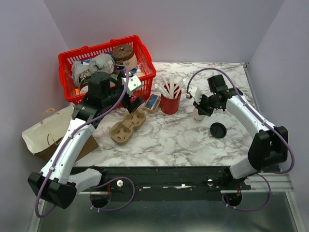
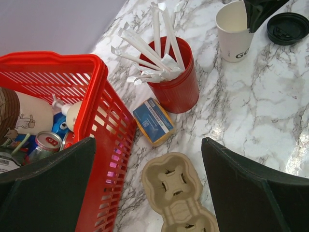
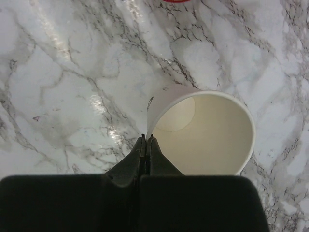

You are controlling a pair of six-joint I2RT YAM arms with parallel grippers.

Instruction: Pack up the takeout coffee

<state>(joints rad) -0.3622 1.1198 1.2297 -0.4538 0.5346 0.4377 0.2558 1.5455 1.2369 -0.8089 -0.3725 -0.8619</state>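
Red basket (image 1: 147,63) upper left, red cup of straws (image 1: 170,104) centre, blue packet (image 1: 153,102) beside it, cardboard carrier (image 1: 128,126) below, paper bag (image 1: 46,130) left

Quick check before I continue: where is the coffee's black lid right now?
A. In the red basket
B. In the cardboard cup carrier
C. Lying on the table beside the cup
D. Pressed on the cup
C: the black lid lies flat on the marble table just beside the coffee cup, whose mouth is uncovered in the right wrist view.

Open white cup (image 2: 236,31) beside black lid (image 2: 288,28)
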